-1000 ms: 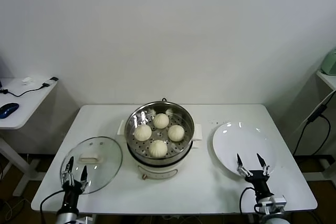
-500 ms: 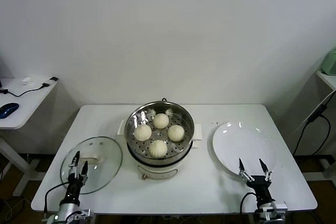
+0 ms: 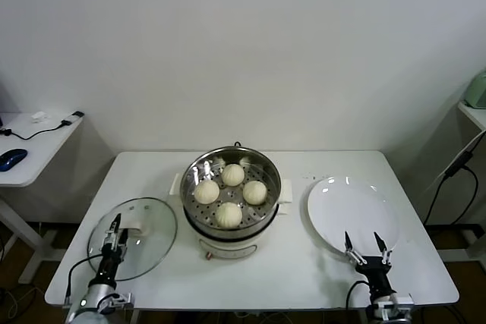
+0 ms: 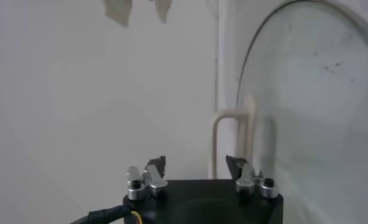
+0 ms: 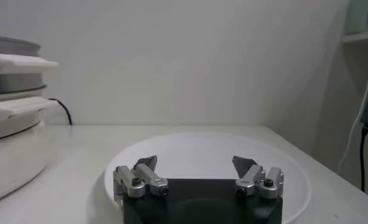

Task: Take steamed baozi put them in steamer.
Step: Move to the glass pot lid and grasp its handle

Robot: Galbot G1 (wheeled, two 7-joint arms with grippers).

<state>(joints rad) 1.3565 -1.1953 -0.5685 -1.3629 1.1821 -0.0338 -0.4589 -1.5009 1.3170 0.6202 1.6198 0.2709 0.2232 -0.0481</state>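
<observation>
The four small, round, cream-white steamed baozi (image 3: 231, 193) with pleated tops all lay inside the steamer (image 3: 231, 196), a round shiny stainless-steel pot with a perforated floor on a cream-white electric base, which stood in the middle of the white table (image 3: 334, 275). On the robot's right side of the steamer, the flat round white plate (image 3: 351, 210) carried nothing. On the left side, the round glass lid (image 3: 134, 236) with a cream handle lay flat on the table. The right gripper (image 3: 365, 245) was low at the near edge of the plate, with its fingers spread apart and nothing between them. The left gripper (image 3: 114, 234) was low over the near part of the lid; in the wrist view its fingers seemed apart and empty, and the dark fingertips were visible there. Judging from this, the loading step looked finished, because no bun was left outside. The next move, if any, probably called for the left gripper to take the lid by its handle and cover the pot.
</observation>
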